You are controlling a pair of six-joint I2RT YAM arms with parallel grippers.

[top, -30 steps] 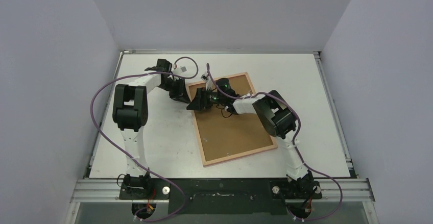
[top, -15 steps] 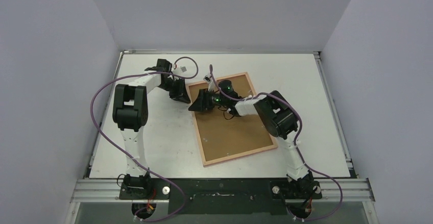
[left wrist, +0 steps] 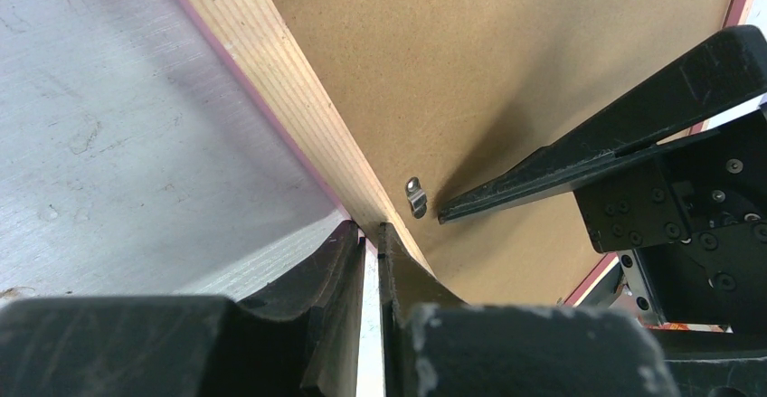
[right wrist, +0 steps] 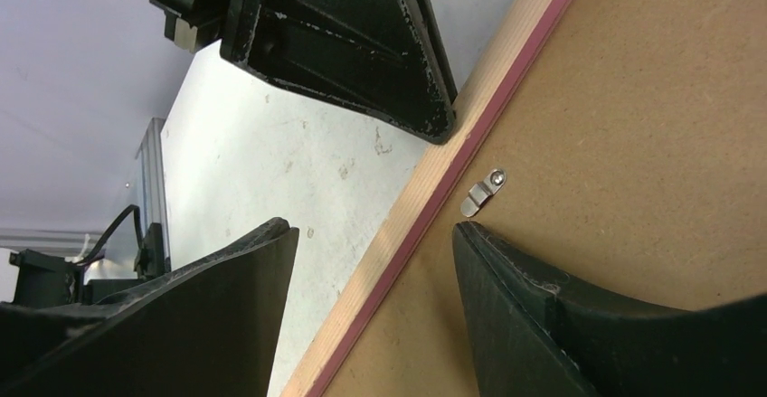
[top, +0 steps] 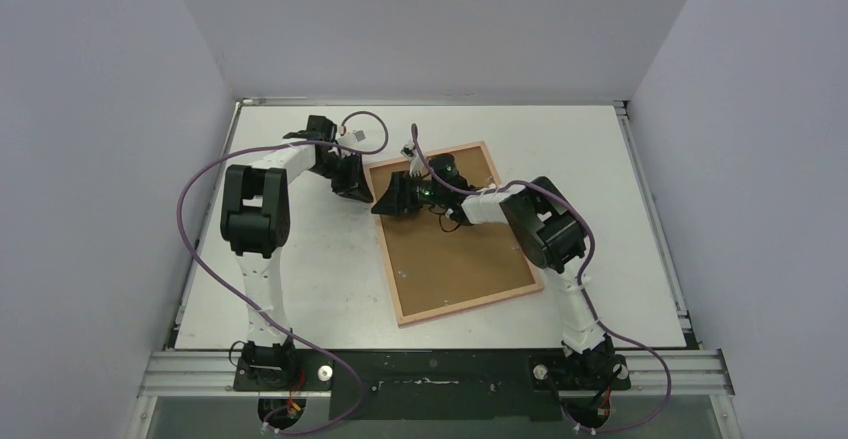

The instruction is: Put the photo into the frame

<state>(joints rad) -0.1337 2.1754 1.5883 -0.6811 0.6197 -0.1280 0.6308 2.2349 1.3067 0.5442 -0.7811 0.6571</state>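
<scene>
Hardboard backing (top: pixel 455 254) in frame (left wrist: pixel 280 80), picture centre; photo unseen. Left gripper (left wrist: pixel 369 232) clenched at edge; right gripper (right wrist: pixel 375 230) spread by clip (right wrist: pixel 483 192); fastening likely outstanding.

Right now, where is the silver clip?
In the right wrist view, the silver clip lies on the brown backing beside the frame's edge, above the right gripper's fingertip.

– What's the robot's pose?
– Both elbows are raised, wrists nearly meeting. The left claw (left wrist: pixel 369 234) is pinched closed. The right claw (right wrist: pixel 371 234) is spread apart, tips facing the left one.
</scene>
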